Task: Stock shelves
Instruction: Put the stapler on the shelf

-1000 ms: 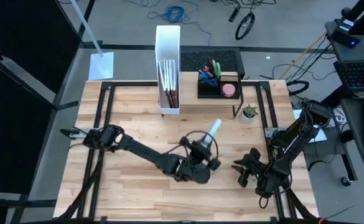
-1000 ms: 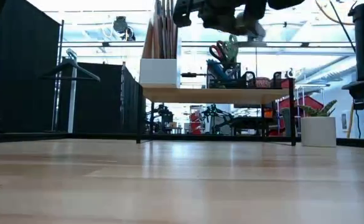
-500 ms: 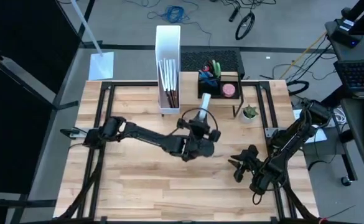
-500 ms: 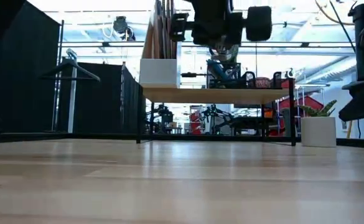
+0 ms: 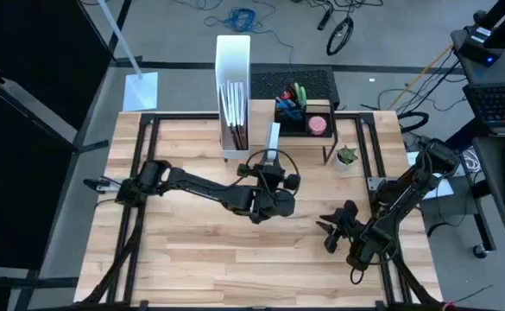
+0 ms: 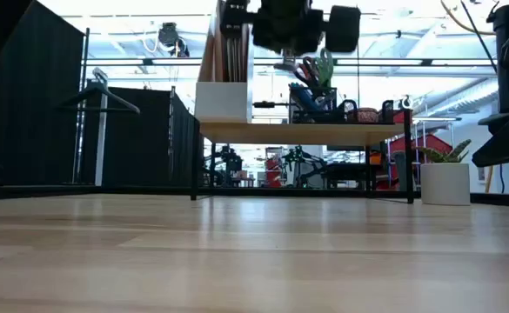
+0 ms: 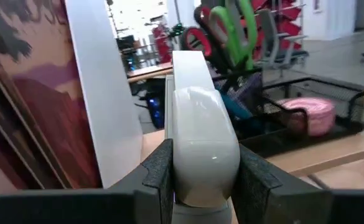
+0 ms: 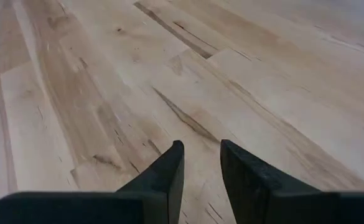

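Compared with a second ago, the left arm has swung its load from mid-table up toward the shelf: the white object that was tilted off to the right now points almost straight at the back of the table, its far end right at the front edge of the shelves.

So the left gripper is clamped on that white thing, a long rounded piece, maybe a stapler, can't say for sure. Its long axis runs away from the fingers, toward the shelf. In the left wrist view it's squeezed snug between both fingers.

The shelves sit at the back middle of the table, long side running left to right, light wood top on thin black legs. Already on top: a tall white file box at the left end with brownish boards in it, and a black organizer tray to its right holding scissors and a pink roll. The white object is lined up with the gap between file box and tray, held above shelf height in the low view.

A small potted plant stands on the table just off the shelf's right end.

The right gripper hangs low over bare table at the front right, fingers nearly together with only a thin slit between them, nothing in them.
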Tool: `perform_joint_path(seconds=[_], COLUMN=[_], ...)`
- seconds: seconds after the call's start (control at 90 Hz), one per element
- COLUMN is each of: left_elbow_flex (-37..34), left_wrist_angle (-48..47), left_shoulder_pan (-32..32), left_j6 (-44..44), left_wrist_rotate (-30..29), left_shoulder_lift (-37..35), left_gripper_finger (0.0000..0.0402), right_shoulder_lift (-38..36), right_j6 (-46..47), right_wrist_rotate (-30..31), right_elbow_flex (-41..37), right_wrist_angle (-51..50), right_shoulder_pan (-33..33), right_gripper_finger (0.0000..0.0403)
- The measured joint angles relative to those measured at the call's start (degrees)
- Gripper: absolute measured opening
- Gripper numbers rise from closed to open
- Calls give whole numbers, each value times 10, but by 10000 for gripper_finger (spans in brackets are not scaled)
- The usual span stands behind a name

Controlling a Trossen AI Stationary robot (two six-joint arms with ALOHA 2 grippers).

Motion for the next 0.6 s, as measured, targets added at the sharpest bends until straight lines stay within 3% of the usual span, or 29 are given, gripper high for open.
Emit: perform_joint_path(seconds=[0.356, 0.6], left_elbow_flex=[0, 0], left_wrist_angle=[-141, -336], left_shoulder_pan=[56, 88], left_j6=[-155, -380], left_wrist_rotate=[65, 145], left_shoulder_lift=[-1, -1], left_gripper_finger=[94, 94], right_shoulder_lift=[0, 0], right_j6=[-6, -6], right_wrist_rotate=[0, 0], right_elbow_flex=[0, 0], right_wrist_angle=[7, 8], right_shoulder_pan=[4, 4], right_gripper_finger=[86, 86])
